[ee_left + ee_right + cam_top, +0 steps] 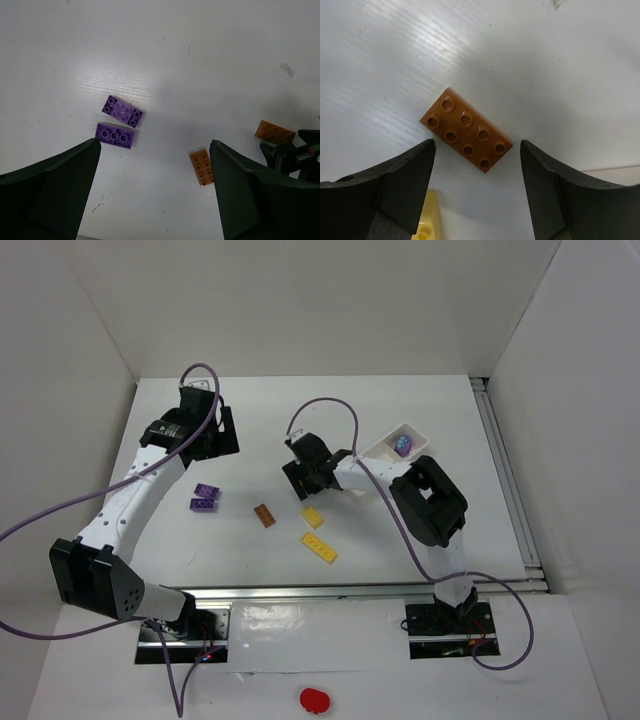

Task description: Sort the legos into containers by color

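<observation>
no readable text, no labels (bricks plain), no numbers

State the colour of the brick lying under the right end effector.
The brick is brown-orange; the right wrist view shows it best.

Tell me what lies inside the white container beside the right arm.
One purple rounded object lies inside the container. The right arm covers its near edge, so anything there cannot be seen.
</observation>
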